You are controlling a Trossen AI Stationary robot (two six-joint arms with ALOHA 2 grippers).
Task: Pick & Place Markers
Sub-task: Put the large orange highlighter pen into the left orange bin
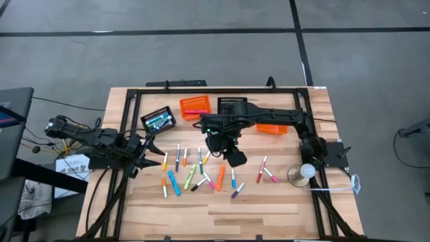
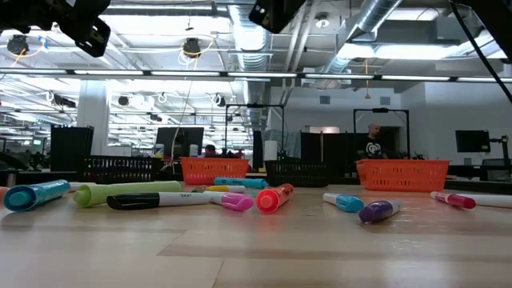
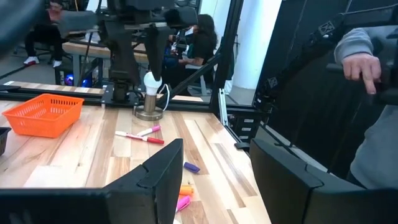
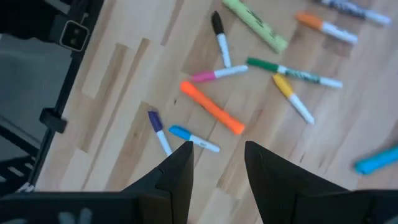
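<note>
The markers [image 1: 199, 173] lie scattered flat on the wooden table [image 1: 269, 215], most of them in a loose cluster on the side of the orange basket [image 1: 195, 106] that faces the open boards, with two more pink-and-white ones [image 1: 265, 171] off toward the lamp-like white bulb on its brass base [image 1: 304, 173].

The right gripper [image 1: 235, 158] hangs over the edge of that cluster, reaching out from past the second orange basket [image 1: 273, 128]. Its fingers [image 4: 180, 171] stand apart with nothing between them. Looking down through the gap, bare wood shows; the nearest pens are a light blue-capped white one [image 4: 194, 139] and a purple-capped one [image 4: 158, 130], both just beyond the fingertip on one side, not between the jaws. A fat orange marker [image 4: 212, 108] lies a little farther out, and past it a pink-tipped pen [image 4: 219, 74], a black-capped one [image 4: 219, 38], a green one [image 4: 292, 73] and a yellow-capped one [image 4: 292, 96].

The left gripper [image 1: 149, 153] sits at the opposite side of the cluster from the bulb, held well above the table by the black basket [image 1: 160, 120]. Its jaws are also spread and empty; through them I see a purple cap [image 3: 191, 167] and a bit of orange and pink [image 3: 184, 196] well ahead on the boards.

A person's hand [image 3: 360, 61] shows beyond the table's frame.
</note>
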